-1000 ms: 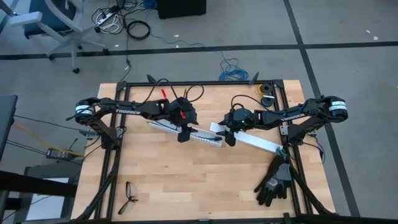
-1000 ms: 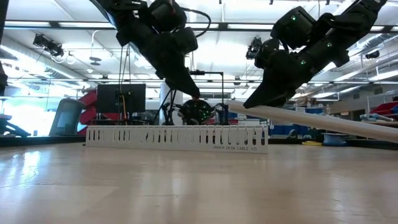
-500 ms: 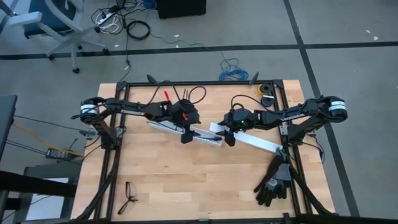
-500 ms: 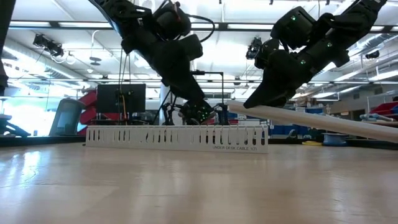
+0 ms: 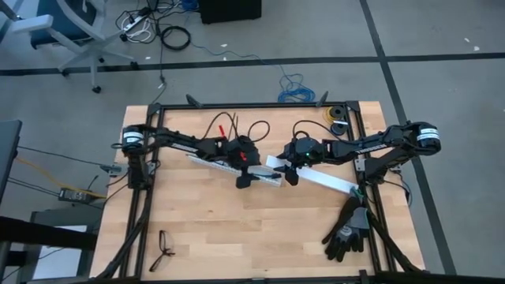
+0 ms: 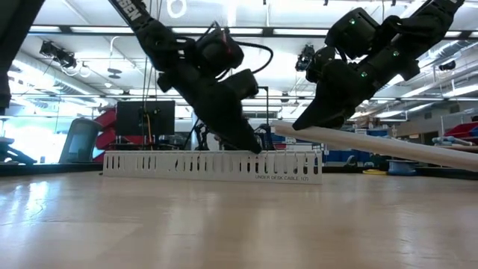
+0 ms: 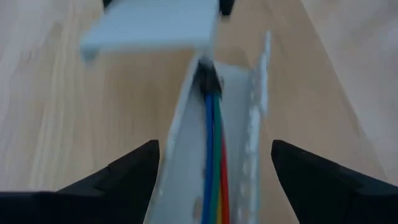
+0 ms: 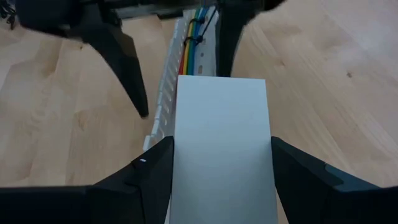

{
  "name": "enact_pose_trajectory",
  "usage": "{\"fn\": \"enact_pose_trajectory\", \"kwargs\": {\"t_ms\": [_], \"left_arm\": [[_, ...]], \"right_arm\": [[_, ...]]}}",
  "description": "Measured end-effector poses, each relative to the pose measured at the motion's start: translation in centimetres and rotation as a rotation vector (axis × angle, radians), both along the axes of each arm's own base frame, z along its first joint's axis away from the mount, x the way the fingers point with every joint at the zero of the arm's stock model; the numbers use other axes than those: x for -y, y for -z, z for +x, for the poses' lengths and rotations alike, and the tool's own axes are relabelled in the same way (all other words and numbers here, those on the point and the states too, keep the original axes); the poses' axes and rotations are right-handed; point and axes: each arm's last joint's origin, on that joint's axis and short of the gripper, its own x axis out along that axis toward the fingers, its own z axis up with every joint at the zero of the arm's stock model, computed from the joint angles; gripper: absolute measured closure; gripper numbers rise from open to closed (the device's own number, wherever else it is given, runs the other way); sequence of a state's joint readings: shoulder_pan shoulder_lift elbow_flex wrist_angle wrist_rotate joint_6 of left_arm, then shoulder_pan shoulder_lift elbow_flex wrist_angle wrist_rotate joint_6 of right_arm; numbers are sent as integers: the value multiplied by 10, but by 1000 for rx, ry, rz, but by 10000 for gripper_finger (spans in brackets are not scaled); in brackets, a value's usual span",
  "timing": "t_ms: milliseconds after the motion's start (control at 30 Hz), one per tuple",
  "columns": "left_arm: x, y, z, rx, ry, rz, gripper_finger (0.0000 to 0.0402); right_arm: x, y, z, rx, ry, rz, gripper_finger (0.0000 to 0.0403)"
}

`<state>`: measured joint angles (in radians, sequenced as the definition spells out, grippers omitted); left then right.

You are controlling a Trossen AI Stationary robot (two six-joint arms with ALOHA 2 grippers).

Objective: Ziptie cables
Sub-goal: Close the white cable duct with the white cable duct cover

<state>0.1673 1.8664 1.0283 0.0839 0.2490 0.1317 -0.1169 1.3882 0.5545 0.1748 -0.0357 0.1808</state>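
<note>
Fingers of the left gripper (image 7: 214, 180) stand wide apart, straddling the slotted channel (image 7: 186, 134) without touching it; the right gripper (image 8: 221, 168) is clamped on the flat white cover strip (image 8: 221, 143), holding its end raised just beyond the channel's end. The cables (image 7: 214, 155) lie inside the channel near the table's middle, colours side by side, a dark tie (image 8: 194, 38) apparently already around them. By my judgement the tying is done; what remains is setting the cover on.
</note>
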Motion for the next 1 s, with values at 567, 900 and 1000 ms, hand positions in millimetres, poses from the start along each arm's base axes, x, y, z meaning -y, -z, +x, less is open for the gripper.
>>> {"fn": "enact_pose_trajectory", "kwargs": {"t_ms": [567, 900, 1000], "left_arm": [[11, 23, 20, 130, 92, 58, 83], [15, 21, 24, 181, 108, 65, 119], [15, 22, 23, 160, 96, 72, 136]], "right_arm": [[0, 0, 0, 3, 0, 0, 174], [0, 0, 0, 3, 1, 0, 174], [0, 0, 0, 2, 1, 1, 174]]}}
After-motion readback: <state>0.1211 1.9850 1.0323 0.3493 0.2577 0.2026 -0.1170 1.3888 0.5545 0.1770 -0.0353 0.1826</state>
